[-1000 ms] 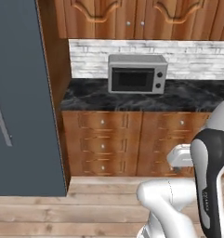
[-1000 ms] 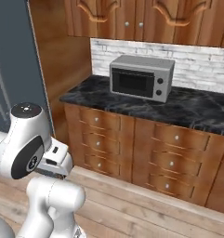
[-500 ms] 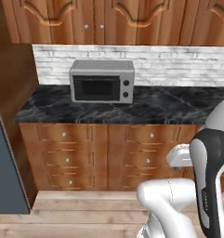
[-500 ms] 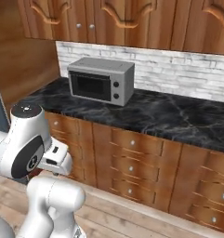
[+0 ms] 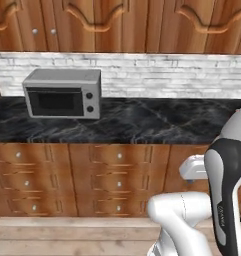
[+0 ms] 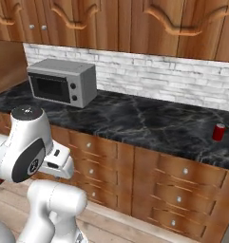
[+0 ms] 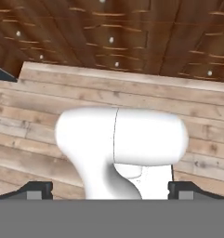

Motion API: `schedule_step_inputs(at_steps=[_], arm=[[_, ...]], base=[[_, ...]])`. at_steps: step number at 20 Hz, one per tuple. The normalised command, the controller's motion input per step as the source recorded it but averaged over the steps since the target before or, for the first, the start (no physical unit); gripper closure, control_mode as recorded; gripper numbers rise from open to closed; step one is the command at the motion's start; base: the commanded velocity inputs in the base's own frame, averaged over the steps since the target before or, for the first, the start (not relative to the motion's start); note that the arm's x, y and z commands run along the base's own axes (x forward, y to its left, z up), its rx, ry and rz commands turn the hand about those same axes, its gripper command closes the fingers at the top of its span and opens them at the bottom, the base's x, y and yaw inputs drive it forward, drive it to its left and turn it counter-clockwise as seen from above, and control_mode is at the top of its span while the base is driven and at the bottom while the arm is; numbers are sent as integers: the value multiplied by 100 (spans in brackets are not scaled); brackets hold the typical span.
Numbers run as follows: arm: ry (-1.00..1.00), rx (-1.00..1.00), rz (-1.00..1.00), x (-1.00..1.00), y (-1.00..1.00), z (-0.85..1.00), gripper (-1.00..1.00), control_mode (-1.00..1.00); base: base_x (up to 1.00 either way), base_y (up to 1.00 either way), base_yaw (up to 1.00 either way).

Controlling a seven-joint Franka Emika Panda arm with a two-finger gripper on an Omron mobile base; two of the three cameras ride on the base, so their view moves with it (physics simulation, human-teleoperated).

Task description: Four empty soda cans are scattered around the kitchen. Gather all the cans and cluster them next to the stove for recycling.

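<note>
So the soda can (image 6: 219, 132) sits upright on the table (image 6: 149, 126), far right of the microwave (image 6: 63, 81), while the empty, wide-open claw (image 7: 111, 190) hangs low, aimed at the floor (image 7: 29, 116).

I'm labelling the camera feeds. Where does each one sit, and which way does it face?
Left base view: behind the arm's left, facing the counter and microwave; arm at lower right.
Right base view: behind its right, same counter and microwave, plus a can; arm at lower left.
Hand view: on the hand, looking down at floor and drawers; open gripper.
</note>
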Motion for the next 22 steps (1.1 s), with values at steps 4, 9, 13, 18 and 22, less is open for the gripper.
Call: schedule_step_inputs(at_steps=[4,9,13,18,22], arm=[[0,0,0,0,0,0,-100,100],[0,0,0,0,0,0,-100,100],[0,0,0,0,0,0,-100,100],[0,0,0,0,0,0,-100,100],[0,0,0,0,0,0,-100,100]], base=[[27,-85,-9],[18,-78,-17],[29,-68,-25],[52,-55,-16],[61,-55,-10]])
